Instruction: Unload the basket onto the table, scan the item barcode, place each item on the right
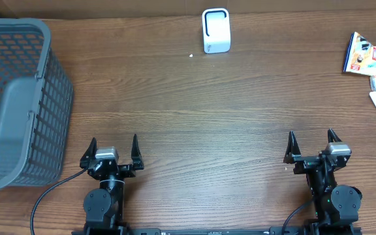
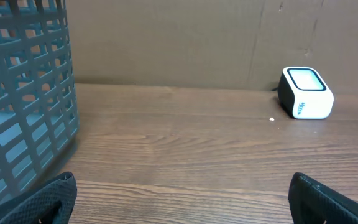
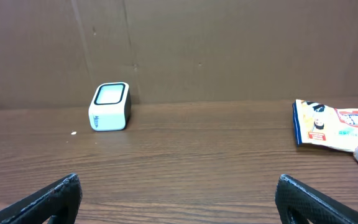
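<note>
A small white barcode scanner [image 1: 215,30] with a pale, dark-edged window stands at the back middle of the wooden table; it also shows as the scanner [image 2: 306,93] in the left wrist view and the scanner [image 3: 110,107] in the right wrist view. Packaged items [image 1: 373,61] lie at the far right edge, seen as a blue-edged snack packet [image 3: 334,123] in the right wrist view. My left gripper [image 1: 114,147] rests open at the front left, nothing between its fingers. My right gripper [image 1: 312,144] rests open at the front right, equally empty.
A grey plastic mesh basket [image 1: 18,98] fills the left side of the table, close to the left arm; its wall [image 2: 23,106] shows in the left wrist view. A brown cardboard wall runs along the back edge.
</note>
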`<state>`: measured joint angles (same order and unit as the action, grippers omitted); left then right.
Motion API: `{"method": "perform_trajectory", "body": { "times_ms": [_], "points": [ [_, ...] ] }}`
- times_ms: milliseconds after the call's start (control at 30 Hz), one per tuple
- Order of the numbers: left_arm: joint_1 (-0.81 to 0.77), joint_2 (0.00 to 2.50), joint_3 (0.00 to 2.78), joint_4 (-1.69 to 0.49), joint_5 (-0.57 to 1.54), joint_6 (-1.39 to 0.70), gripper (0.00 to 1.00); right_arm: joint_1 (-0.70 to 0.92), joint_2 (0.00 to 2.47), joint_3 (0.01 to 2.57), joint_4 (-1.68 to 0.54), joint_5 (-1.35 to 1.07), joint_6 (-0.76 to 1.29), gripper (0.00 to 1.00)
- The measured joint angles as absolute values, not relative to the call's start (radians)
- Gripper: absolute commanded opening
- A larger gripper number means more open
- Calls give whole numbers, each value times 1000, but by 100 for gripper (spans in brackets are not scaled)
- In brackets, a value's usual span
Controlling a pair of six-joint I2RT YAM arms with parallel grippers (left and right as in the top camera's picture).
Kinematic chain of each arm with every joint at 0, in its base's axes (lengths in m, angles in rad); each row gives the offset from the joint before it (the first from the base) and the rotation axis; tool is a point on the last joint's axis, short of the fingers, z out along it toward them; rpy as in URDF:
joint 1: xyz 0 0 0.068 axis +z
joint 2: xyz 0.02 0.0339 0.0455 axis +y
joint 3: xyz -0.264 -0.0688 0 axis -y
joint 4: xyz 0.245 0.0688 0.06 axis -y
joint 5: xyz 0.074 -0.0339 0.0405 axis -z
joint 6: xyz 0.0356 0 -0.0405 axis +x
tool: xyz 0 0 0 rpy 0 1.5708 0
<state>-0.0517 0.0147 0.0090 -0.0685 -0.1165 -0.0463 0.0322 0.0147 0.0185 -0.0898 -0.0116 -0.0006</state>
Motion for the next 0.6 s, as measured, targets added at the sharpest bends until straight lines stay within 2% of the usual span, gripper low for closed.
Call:
{"method": "perform_trajectory", "body": {
  "times_ms": [600],
  "points": [
    [-52,15,9,-69,-115,-30,100,33,15,19,-90,-11,-1,100]
  ]
}}
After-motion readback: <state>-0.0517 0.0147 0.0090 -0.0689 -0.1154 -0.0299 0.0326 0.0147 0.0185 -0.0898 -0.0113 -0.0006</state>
